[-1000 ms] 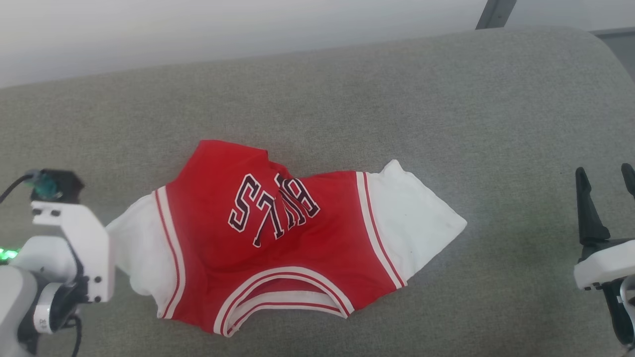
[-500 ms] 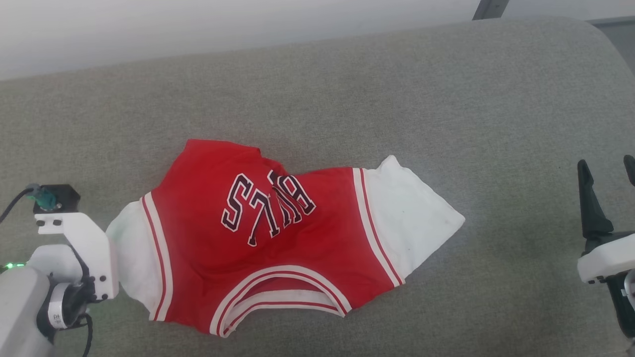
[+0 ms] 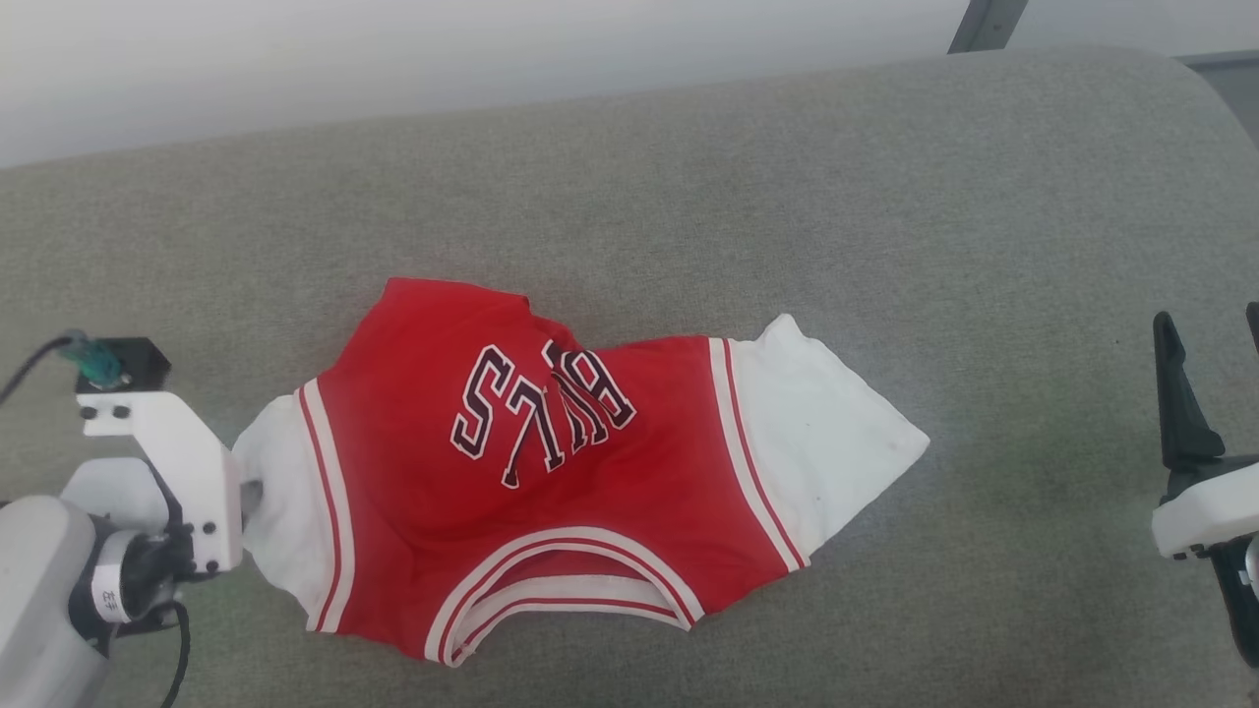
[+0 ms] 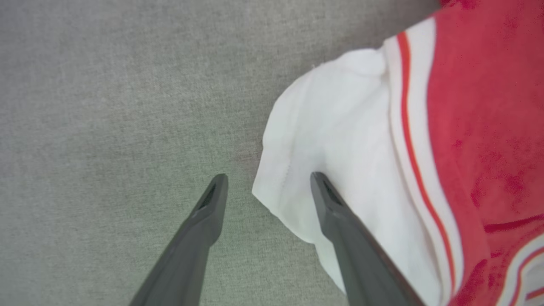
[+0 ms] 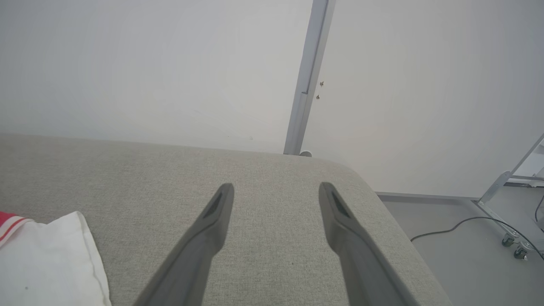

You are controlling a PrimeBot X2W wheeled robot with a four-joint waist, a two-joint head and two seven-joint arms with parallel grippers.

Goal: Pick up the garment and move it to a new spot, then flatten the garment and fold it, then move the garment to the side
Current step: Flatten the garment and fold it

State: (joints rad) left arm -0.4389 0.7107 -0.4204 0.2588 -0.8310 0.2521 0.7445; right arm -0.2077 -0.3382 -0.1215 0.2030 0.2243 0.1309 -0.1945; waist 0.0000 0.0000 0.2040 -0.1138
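Note:
The garment lies spread and rumpled on the grey cushion, red body with dark block letters, neck opening toward me. One white sleeve points right; the other lies at my left gripper. That gripper is open. Its right finger rests over the sleeve's hem and its left finger stands above bare cushion, gripping nothing. In the head view the left wrist mount covers its fingers. My right gripper is open and empty, well to the right of the garment.
The grey upholstered cushion runs across the view and ends at a white wall behind. Its rounded right end drops to a floor with a cable and a wheeled metal frame. A grey post stands against the wall.
My left gripper has opened and let go of the white sleeve, which now lies loose on the cushion. The head camera shifted slightly. The right gripper has stayed put.

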